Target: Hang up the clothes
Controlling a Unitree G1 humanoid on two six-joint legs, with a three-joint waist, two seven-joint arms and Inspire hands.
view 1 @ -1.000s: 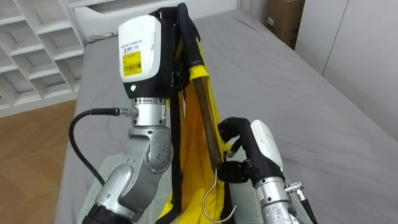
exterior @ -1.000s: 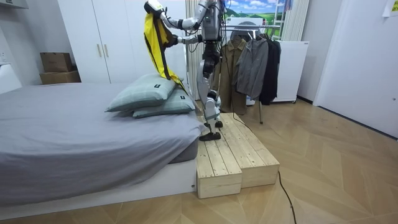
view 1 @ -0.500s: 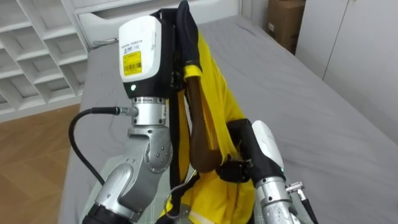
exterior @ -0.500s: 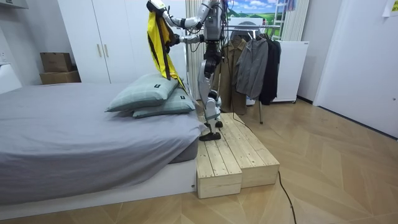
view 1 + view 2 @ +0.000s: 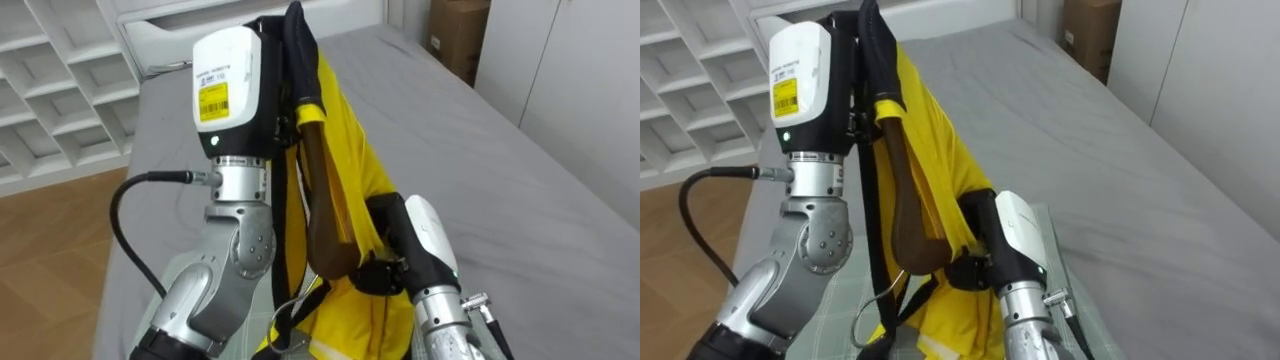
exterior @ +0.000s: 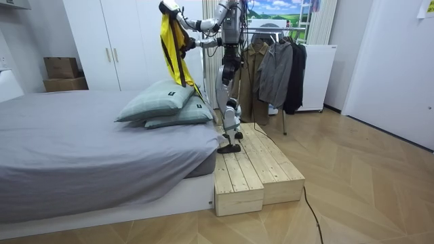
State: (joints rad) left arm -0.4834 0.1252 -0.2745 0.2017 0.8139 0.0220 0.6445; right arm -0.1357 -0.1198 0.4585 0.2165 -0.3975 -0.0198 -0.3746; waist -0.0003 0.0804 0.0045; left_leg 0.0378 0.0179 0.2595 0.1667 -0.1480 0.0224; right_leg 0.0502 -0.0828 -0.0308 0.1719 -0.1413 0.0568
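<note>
Beside the bed [image 5: 480, 150], I hold the yellow shirt [image 5: 350, 170] aloft: left hand [image 5: 228, 85] clenched on its collar [image 5: 295, 40], right hand [image 5: 420, 240] pinching cloth over the wooden hanger [image 5: 325, 220]. Hanger fitting looks underway; next I must finish fitting it.

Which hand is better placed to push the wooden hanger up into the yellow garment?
Probably the right hand: its fingers are curled at the lower end of the wooden hanger. The left hand is busy holding up the yellow garment.
</note>
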